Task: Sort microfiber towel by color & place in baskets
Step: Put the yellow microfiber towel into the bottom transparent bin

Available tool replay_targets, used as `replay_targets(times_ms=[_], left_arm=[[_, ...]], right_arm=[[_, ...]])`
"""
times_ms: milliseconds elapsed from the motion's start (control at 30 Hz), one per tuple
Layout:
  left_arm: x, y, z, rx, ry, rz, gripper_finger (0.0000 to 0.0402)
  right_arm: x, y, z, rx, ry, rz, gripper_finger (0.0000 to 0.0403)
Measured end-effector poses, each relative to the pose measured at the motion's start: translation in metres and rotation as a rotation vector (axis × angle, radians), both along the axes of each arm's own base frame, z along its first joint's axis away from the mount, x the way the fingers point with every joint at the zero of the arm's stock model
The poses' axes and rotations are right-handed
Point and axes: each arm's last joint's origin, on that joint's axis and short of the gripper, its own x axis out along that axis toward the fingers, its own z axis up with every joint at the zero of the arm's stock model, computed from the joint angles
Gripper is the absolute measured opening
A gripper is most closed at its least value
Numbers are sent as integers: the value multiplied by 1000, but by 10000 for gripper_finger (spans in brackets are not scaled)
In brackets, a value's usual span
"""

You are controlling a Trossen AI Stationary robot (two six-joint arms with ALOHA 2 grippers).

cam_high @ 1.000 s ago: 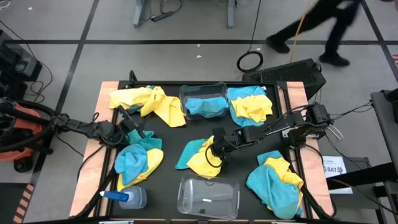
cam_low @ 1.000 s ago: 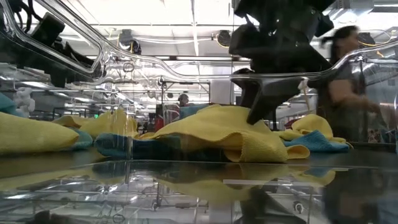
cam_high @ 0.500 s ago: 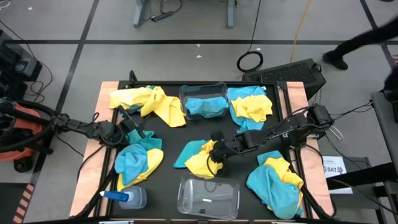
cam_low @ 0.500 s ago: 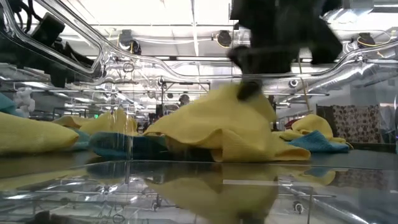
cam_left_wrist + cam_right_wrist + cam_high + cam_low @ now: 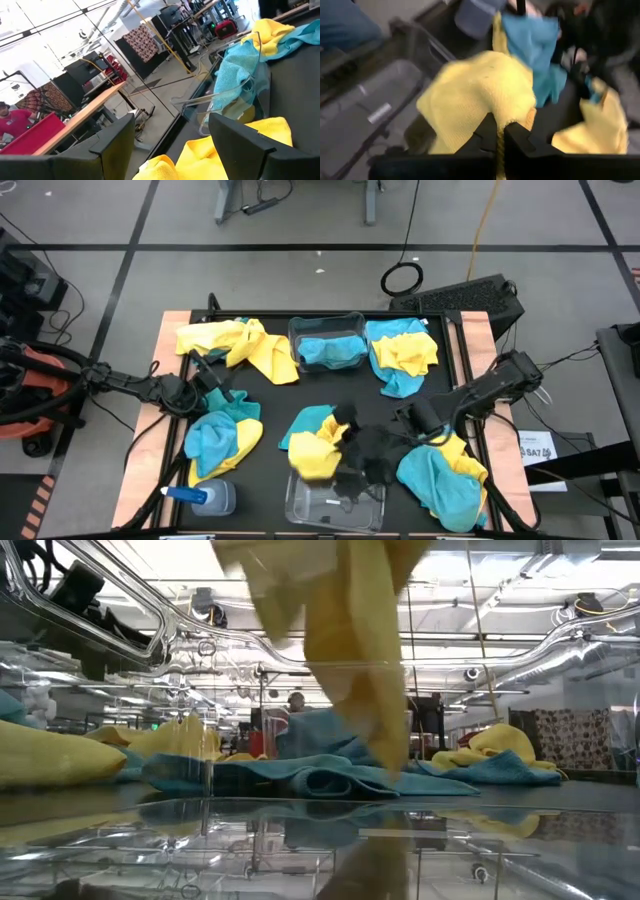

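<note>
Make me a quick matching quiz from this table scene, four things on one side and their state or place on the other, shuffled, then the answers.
Things:
1. right pincer
2. left pincer
3. far basket
4. near basket

States:
A. holds only turquoise cloth
B. shut on a yellow towel
C. open, waiting at the table's left side
D. no cloth in it yet

Pairs: 1-B, 2-C, 3-A, 4-D

One cam looks straight down on the whole black tabletop, one sits level at its surface, and two wrist cams peer in close; all share that tabletop.
</note>
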Motion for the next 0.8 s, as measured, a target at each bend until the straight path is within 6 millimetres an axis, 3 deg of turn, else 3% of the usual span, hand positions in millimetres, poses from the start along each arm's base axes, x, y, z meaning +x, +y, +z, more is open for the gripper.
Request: replay_targets(times_ms=[167, 367, 633, 800], left_arm=[[0, 0, 0, 0, -1, -1, 260], [0, 0, 0, 0, 0, -1, 260], [0, 0, 0, 0, -1, -1, 260], [0, 0, 0, 0, -1, -1, 260]], right_arm=[[-10, 21, 26, 14, -65, 167, 0], [-19, 38, 43, 69, -106, 349, 0], [-26, 51, 45, 157, -86, 503, 0], [-19, 54, 27, 150, 17, 474, 0]])
